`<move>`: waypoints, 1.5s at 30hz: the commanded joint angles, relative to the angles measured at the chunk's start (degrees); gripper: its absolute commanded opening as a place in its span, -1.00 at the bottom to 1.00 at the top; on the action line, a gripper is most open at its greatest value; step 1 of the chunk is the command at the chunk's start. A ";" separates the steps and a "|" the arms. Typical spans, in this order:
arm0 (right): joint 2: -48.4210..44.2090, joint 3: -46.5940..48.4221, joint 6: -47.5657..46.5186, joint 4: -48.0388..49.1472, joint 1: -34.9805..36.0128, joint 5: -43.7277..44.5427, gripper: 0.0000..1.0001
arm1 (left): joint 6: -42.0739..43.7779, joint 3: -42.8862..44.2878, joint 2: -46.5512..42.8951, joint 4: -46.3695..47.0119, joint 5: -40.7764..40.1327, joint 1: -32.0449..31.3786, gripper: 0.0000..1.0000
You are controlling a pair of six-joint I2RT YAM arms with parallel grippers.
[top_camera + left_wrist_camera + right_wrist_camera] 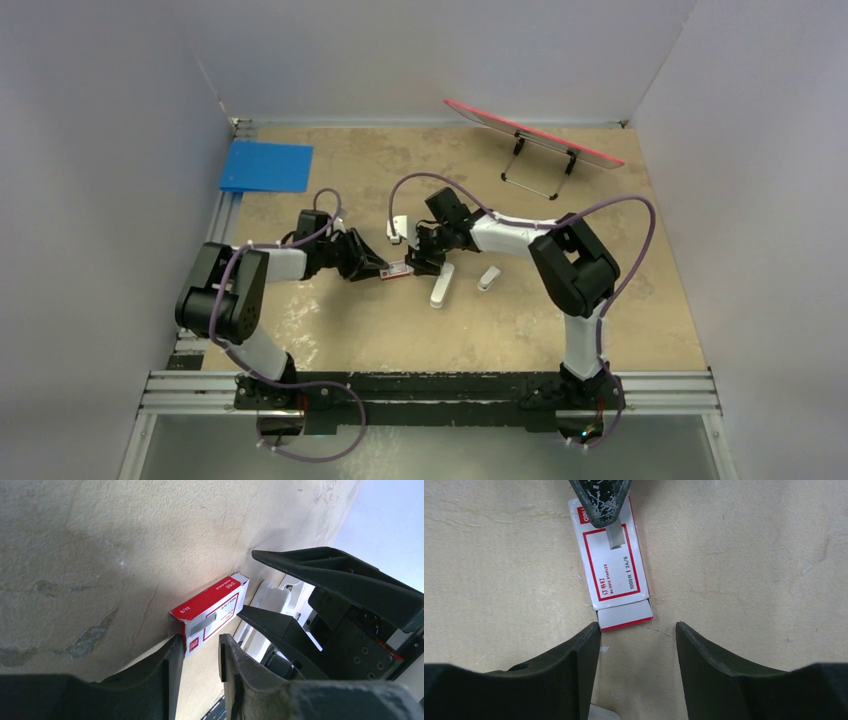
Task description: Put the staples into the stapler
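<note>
The red-and-white staple box [397, 270] lies flat on the tan table between my two grippers. Its inner tray [626, 617] is slid out a little toward the right gripper. No staples show; they are hidden in the box. My left gripper [200, 642] is open by a narrow gap, with the box's [210, 611] end at its left fingertip [175, 647]. One left fingertip [600, 499] rests over the box's [610, 565] far end. My right gripper [636, 627] is open and empty, its tips just short of the tray end. The white stapler [442, 284] lies right of the box.
A short white piece [488, 278] lies right of the stapler. A blue folder [267, 166] is at the back left. A red-edged board on a wire stand [533, 136] is at the back right. White walls close in three sides.
</note>
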 commanded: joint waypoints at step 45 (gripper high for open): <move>0.96 1.94 -1.58 -7.40 3.43 5.06 -0.06 | 1.96 3.23 1.79 0.96 2.42 0.46 -0.50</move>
